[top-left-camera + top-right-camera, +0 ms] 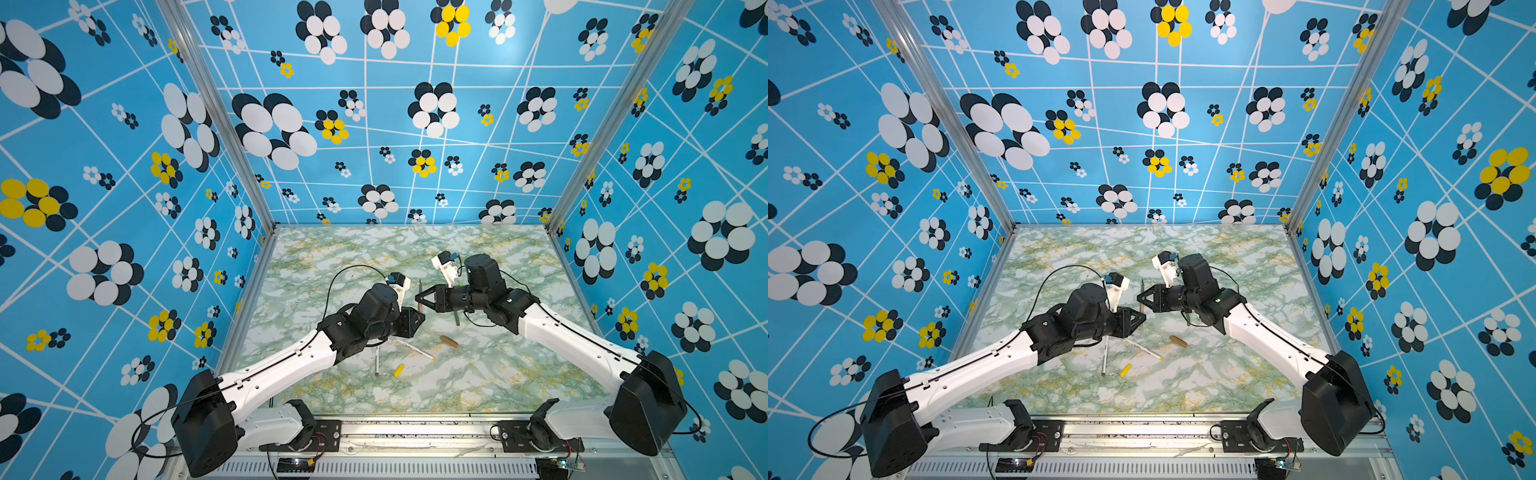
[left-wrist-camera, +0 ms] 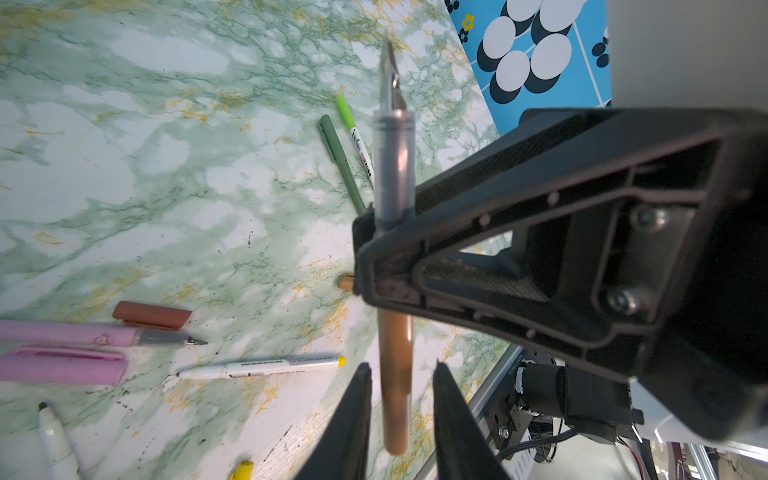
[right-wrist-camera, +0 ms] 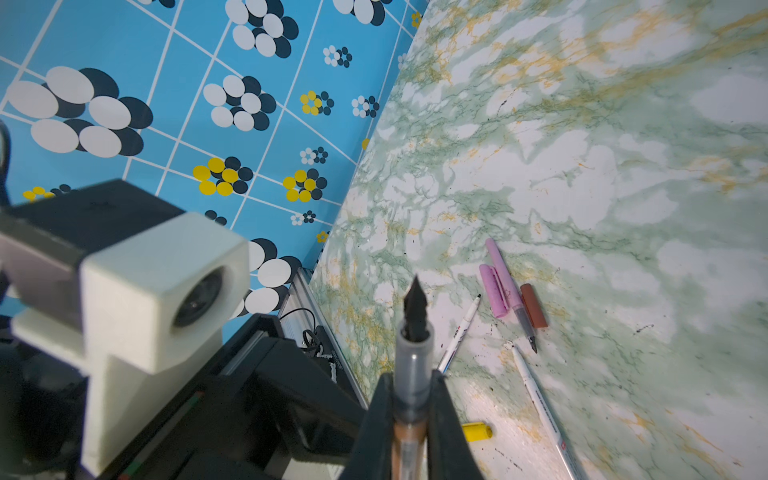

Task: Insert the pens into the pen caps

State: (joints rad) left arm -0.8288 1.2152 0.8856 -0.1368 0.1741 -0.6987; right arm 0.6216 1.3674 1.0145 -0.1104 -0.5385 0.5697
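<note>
**Pen gripped at the neck, cap yet to fetch**

Holds the brown pen (image 2: 392,166) in the right gripper (image 3: 411,382), jaws closed on the grey section just behind the nib, with the dark point standing clear beyond the fingertips. Brackets the tan barrel farther back with the left gripper (image 2: 401,365), fingers (image 2: 353,415) parted with a gap to the barrel on each side, so gripping nothing. Hangs nose to nose above the marbled table (image 1: 519,374) in both top views.

Looks like a regrip, the right gripper holding the pen only until the left has it again. Best to close the left gripper on the barrel again before the right one opens, without twisting the pen in the right-hand grip. Then down for the tan cap (image 1: 449,341), on the table on the base side of the right gripper, with the yellow cap (image 1: 399,370) farther out the same way.

Worth choosing by colour: a redder brown cap (image 2: 151,315) lies out beyond the right gripper's fingertips, right beside the pink pen (image 2: 70,334). Needs the cap's open mouth square to the nib, and the push along the barrel, never across it.
</note>
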